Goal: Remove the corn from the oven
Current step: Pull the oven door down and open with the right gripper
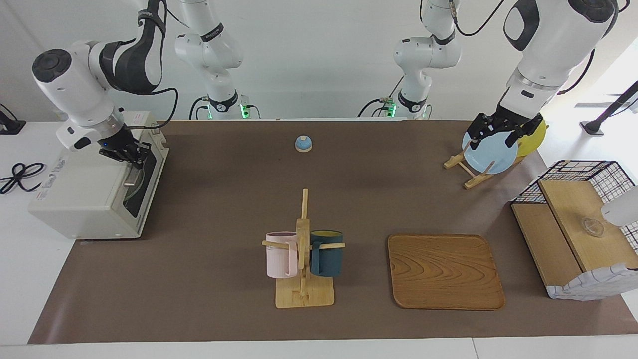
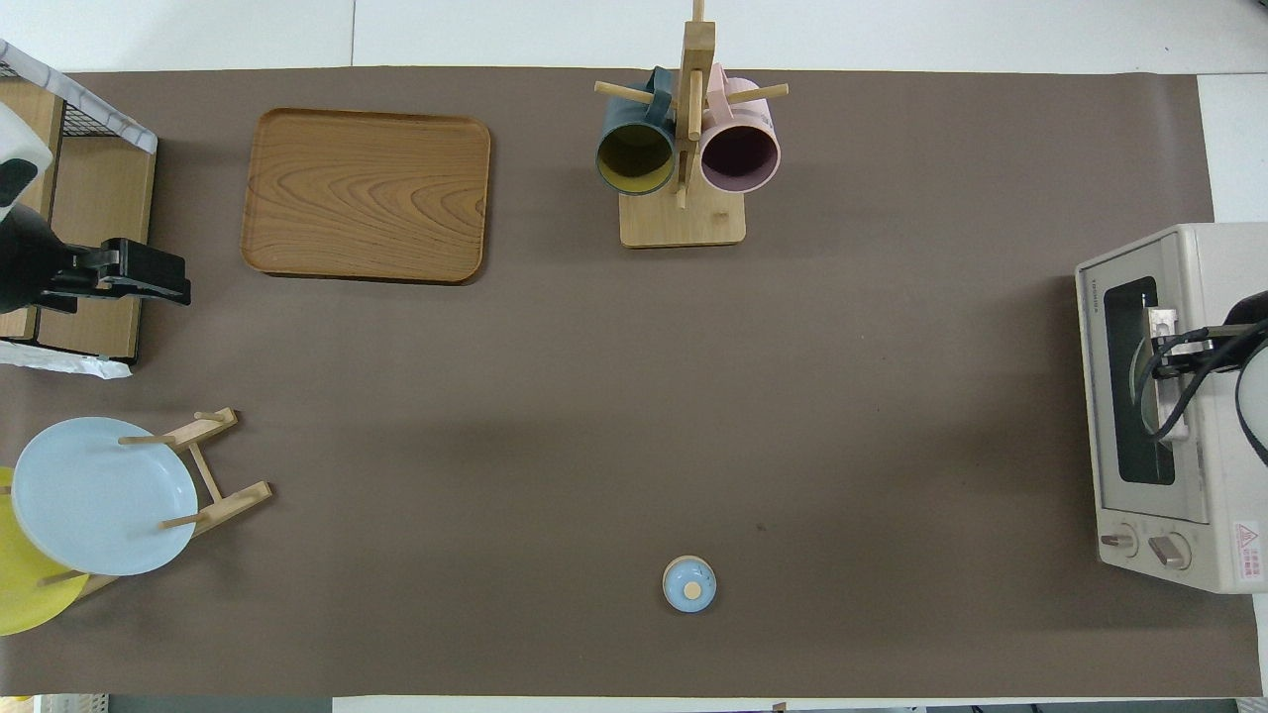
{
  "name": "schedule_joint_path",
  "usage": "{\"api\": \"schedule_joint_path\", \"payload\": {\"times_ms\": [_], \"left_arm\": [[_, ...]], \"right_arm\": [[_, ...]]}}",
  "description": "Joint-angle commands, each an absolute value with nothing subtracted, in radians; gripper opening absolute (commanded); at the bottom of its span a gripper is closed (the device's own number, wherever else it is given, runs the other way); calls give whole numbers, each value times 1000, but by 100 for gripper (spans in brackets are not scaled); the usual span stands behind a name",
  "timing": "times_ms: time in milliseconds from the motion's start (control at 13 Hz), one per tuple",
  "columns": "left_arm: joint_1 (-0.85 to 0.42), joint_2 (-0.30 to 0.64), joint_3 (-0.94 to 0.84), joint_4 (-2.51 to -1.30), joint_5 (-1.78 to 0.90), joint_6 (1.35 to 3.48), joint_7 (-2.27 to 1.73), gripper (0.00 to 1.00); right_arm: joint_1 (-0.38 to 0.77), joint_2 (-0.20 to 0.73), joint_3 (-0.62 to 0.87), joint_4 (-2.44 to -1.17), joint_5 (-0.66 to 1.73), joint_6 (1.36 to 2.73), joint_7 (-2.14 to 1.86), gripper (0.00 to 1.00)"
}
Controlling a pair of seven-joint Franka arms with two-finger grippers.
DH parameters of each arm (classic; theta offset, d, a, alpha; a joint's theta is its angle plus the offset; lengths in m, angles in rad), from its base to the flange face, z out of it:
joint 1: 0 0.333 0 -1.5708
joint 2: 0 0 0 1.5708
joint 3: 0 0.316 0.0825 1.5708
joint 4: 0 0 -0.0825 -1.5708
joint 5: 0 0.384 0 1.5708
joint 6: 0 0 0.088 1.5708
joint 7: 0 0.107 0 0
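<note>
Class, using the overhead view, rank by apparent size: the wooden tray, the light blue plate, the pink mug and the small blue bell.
1. wooden tray
2. light blue plate
3. pink mug
4. small blue bell

A plain white wall (image 1: 319,60) runs along the robots' end of the room, evenly lit with no hard shadows. The white table (image 1: 249,349) is covered almost wholly by a brown mat (image 2: 634,396), leaving white margins at the edges. At the left arm's end of the table the light turns much brighter, perhaps from a window, though its source is not in view. A black stand (image 1: 608,114) slants there on the pale surface. At the right arm's end, a coiled black cable (image 1: 20,174) lies on the white tabletop, and another dark object (image 1: 10,124) sits at the picture's edge.
</note>
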State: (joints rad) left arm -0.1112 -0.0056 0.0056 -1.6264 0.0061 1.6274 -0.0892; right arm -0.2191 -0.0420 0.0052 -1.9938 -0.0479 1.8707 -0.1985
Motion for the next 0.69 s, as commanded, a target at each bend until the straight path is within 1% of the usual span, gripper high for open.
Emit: {"api": "schedule_joint_path", "payload": {"times_ms": [0,154,308,615], "left_arm": [[-106,-14,3,-1635,20,1628,-83,100],[-104,-14,3,-1635,20,1628,-83,100],[-103,-14,3,-1635,20,1626,-84,100],[-104,-14,3,-1637,20,1628,-84,100]], "right_arm": [[-241,-64,12,-2039,-63,1905,-221,0],[-229,-63,12,-2066,-63,1925,-216,0],[-184,-60,15,-2126,-55,2020,-198,0],[-108,-8,15,-2135,-54,2103,-114,0]]}}
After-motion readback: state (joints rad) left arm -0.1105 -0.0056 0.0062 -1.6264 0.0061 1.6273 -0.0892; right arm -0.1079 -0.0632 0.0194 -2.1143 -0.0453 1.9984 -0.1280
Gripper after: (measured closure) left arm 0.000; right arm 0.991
